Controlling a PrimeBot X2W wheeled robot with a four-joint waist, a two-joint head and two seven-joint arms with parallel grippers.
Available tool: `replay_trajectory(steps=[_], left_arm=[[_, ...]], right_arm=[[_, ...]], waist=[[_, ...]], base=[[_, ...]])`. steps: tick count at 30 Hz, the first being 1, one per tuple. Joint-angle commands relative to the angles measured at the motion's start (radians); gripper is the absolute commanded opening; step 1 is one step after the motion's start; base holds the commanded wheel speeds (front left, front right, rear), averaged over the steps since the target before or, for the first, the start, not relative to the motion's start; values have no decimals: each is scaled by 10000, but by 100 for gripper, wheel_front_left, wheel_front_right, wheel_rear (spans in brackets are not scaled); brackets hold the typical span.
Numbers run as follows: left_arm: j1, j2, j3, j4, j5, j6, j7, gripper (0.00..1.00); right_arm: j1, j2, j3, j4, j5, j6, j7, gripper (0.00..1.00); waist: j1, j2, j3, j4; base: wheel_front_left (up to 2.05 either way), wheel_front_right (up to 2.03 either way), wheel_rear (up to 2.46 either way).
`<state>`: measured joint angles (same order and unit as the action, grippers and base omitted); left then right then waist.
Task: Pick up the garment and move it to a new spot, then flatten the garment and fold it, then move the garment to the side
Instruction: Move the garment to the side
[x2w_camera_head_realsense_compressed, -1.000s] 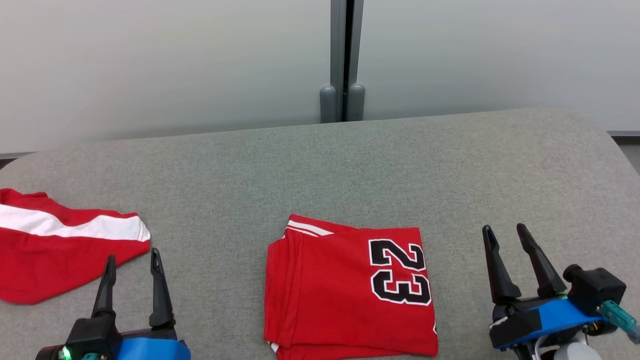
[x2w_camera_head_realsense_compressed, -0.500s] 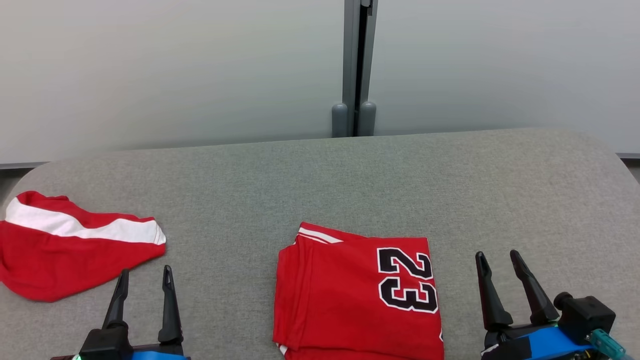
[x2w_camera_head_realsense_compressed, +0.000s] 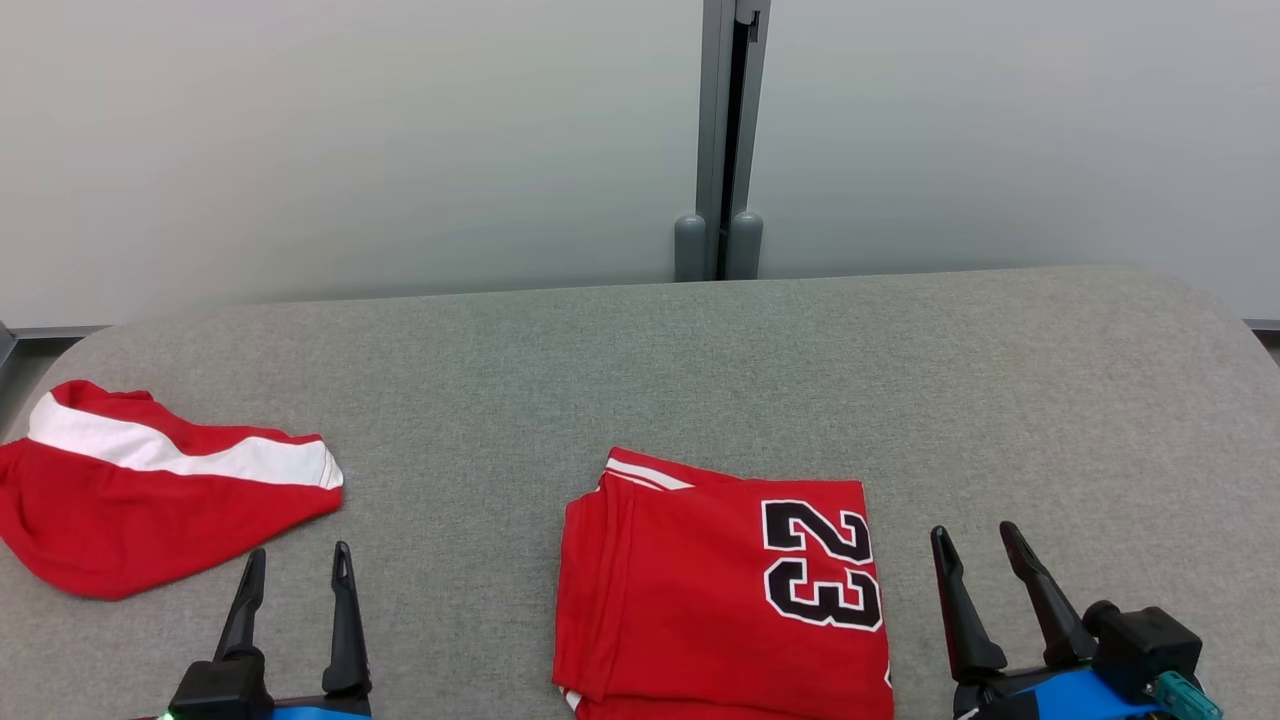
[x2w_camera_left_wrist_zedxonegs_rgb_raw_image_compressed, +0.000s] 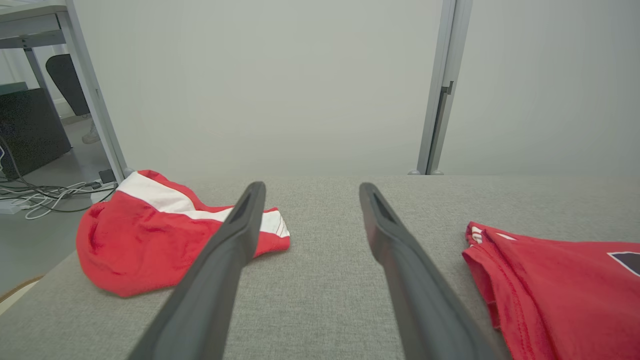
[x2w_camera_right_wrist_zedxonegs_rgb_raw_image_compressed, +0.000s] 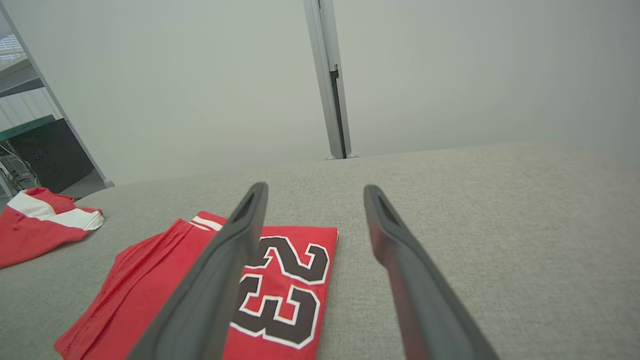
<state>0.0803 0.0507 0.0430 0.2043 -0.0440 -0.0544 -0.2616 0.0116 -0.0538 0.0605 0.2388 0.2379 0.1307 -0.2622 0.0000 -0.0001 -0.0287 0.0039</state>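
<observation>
Nearest you, the left gripper (x2w_camera_head_realsense_compressed: 298, 550) and right gripper (x2w_camera_head_realsense_compressed: 972, 529) sit lower in the head view than a second ago, fingers spread wide and empty. Between them the folded garment (x2w_camera_head_realsense_compressed: 690, 600) lies flat on the bench (x2w_camera_head_realsense_compressed: 640, 370). It has only slid with the camera, as has the second red garment (x2w_camera_head_realsense_compressed: 140, 490) farther left, so I judge only the move aside remains.

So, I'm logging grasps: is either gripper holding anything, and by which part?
Nothing is held: left gripper and right gripper are open, off the folded jersey.
</observation>
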Motion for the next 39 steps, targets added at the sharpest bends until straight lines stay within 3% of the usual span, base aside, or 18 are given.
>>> replay_trajectory(steps=[1,22,31,39], left_arm=[[-96,5,19,33,-15,-7,-43,100],[-143,7,78,10,-66,66,-43,100],[-280,0,-106,-3,-128,127,-43,100],[-517,0,-252,-26,-247,230,-43,100]], right_arm=[[114,27,13,36,-46,2,-33,100],[-635,30,401,582,6,2,0,100],[-2235,-166,761,1682,34,2,73,100],[-2974,-393,850,3628,106,2,48,100]], waist=[[0,1,-1,-10],[0,1,89,-40],[0,1,372,172],[0,1,853,561]], base=[[0,0,0],[0,0,0],[0,0,0],[0,0,0]])
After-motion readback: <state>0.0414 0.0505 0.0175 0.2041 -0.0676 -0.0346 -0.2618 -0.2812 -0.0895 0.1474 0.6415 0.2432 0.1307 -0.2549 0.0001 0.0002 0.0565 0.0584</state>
